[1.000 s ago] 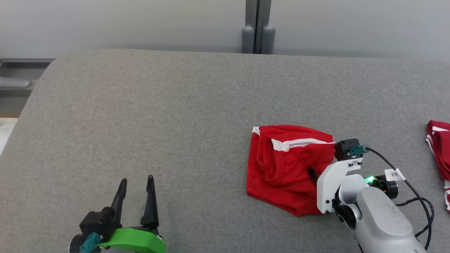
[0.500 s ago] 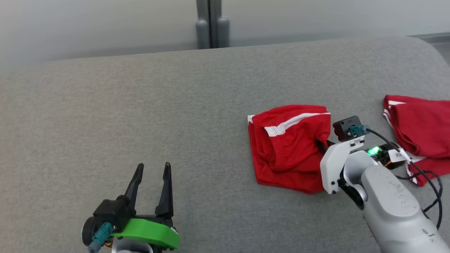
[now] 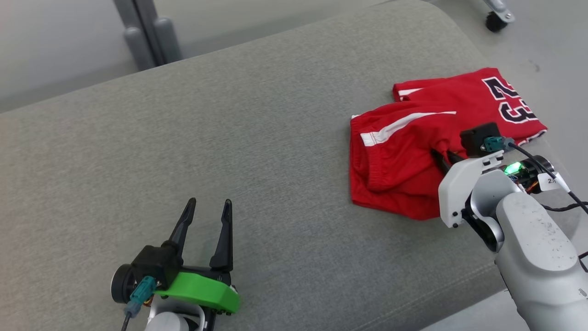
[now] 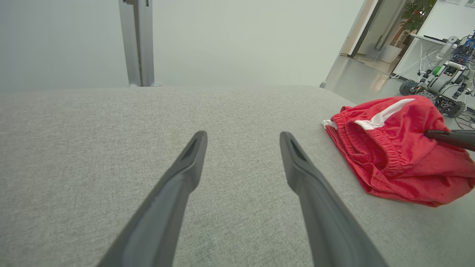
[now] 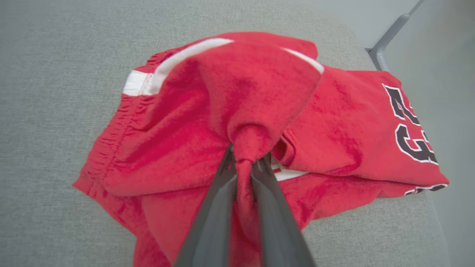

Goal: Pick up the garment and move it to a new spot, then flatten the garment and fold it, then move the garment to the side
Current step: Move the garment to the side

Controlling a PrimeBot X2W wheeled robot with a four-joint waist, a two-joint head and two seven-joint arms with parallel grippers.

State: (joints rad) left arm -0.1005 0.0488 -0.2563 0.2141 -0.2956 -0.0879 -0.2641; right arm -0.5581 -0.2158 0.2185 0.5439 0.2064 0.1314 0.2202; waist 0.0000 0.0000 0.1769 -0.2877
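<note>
Red shorts (image 3: 395, 170) bunched, waistband facing 9 o'clock, white stripe running 8-to-2; right gripper (image 5: 248, 156) jaws pinch its fabric; left gripper (image 3: 207, 206) jaws spread apart, empty.

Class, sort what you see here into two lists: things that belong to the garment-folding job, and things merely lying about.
Belongs to the job:
- red shorts
- right gripper, pinching a bunch of the shorts
- left gripper, open, over bare cushion

Probably just lying about:
- numbered red jersey beside the shorts
- caster wheel
- grey post
</note>
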